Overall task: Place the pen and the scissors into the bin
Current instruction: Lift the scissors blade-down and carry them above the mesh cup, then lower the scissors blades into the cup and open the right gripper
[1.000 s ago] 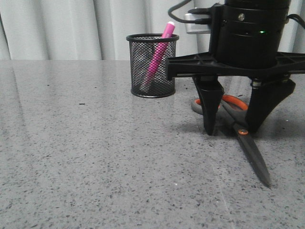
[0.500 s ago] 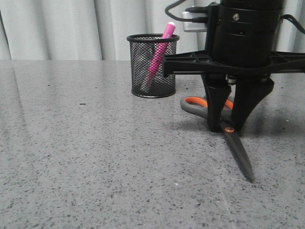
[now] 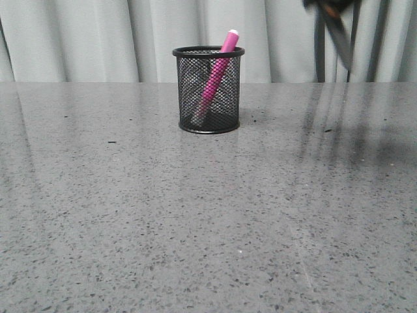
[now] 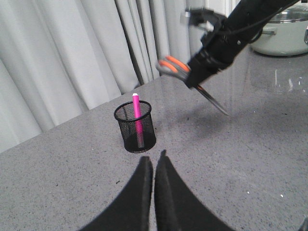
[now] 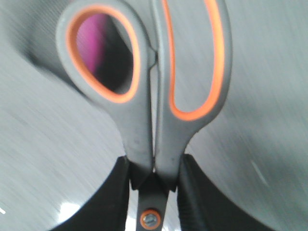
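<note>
On your left, the left gripper [image 4: 153, 166] hangs above the table [image 3: 130, 215] with its fingers pressed together, holding nothing. Near in front of it stands the bin [image 3: 208, 89], and the pen [image 3: 215, 75] leans inside it. To the right, high above the table, the right gripper [image 5: 153, 185] clamps the scissors [image 4: 185, 77] near the pivot, blades pointing down.

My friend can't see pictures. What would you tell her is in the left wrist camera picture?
A black robot arm holds the scissors in the air, blades pointing down toward a grey table. The pink pen stands in the black mesh bin near grey curtains, and the bare table fills the foreground.
</note>
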Motion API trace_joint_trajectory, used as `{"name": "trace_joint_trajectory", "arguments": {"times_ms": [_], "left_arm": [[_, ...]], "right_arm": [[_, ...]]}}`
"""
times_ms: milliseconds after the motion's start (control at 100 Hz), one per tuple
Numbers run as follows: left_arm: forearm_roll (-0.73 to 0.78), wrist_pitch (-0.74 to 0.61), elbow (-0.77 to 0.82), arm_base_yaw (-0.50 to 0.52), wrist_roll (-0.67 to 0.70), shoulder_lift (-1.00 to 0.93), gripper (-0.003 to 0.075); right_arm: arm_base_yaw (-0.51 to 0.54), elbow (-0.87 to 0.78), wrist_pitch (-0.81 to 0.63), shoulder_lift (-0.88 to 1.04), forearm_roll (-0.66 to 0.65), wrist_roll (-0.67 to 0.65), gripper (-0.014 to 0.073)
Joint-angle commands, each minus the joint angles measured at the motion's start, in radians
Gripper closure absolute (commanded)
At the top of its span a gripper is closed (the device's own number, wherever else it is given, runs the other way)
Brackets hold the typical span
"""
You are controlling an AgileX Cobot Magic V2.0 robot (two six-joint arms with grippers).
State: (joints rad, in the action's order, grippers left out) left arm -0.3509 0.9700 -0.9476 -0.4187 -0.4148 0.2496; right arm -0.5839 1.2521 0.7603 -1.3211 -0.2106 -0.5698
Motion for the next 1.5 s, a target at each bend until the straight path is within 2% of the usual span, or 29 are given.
{"name": "trace_joint_trajectory", "arguments": {"times_ms": [0, 110, 230, 280, 350, 540, 770, 1200, 1350, 1490], "left_arm": [[-0.019, -0.108, -0.003, -0.009, 0.009, 0.025, 0.0740], [-0.020, -0.108, -0.001, -0.009, 0.009, 0.025, 0.0740], [-0.022, -0.108, -0.001, -0.009, 0.009, 0.025, 0.0740], [-0.022, -0.108, -0.001, -0.009, 0.009, 0.025, 0.0740], [-0.022, -0.108, -0.001, -0.009, 0.009, 0.025, 0.0740], [-0.022, -0.106, -0.001, -0.009, 0.009, 0.025, 0.0740], [-0.022, -0.106, -0.001, -0.009, 0.009, 0.025, 0.0740], [-0.029, -0.069, -0.001, -0.009, 0.009, 0.025, 0.0740], [-0.029, -0.082, -0.001, -0.009, 0.009, 0.025, 0.0740], [-0.029, -0.080, -0.001, -0.009, 0.009, 0.025, 0.0740]], "right_arm": [[0.005, 0.034, -0.336, 0.019, -0.053, 0.007, 0.0666], [0.007, 0.034, -0.628, -0.031, -0.172, 0.007, 0.0666], [0.034, 0.034, -0.973, -0.114, -0.405, 0.008, 0.0666], [0.061, 0.034, -1.078, -0.156, -0.467, 0.009, 0.0666], [0.099, 0.034, -1.158, -0.206, -0.477, 0.009, 0.0666], [0.172, 0.034, -1.202, -0.310, -0.412, 0.009, 0.0666], [0.184, 0.034, -1.340, -0.414, -0.410, 0.009, 0.0666], [0.184, 0.034, -1.320, -0.490, -0.410, 0.009, 0.0666], [0.184, 0.034, -1.322, -0.486, -0.410, -0.054, 0.0666], [0.182, 0.034, -1.347, -0.468, -0.410, -0.059, 0.0666]]}}
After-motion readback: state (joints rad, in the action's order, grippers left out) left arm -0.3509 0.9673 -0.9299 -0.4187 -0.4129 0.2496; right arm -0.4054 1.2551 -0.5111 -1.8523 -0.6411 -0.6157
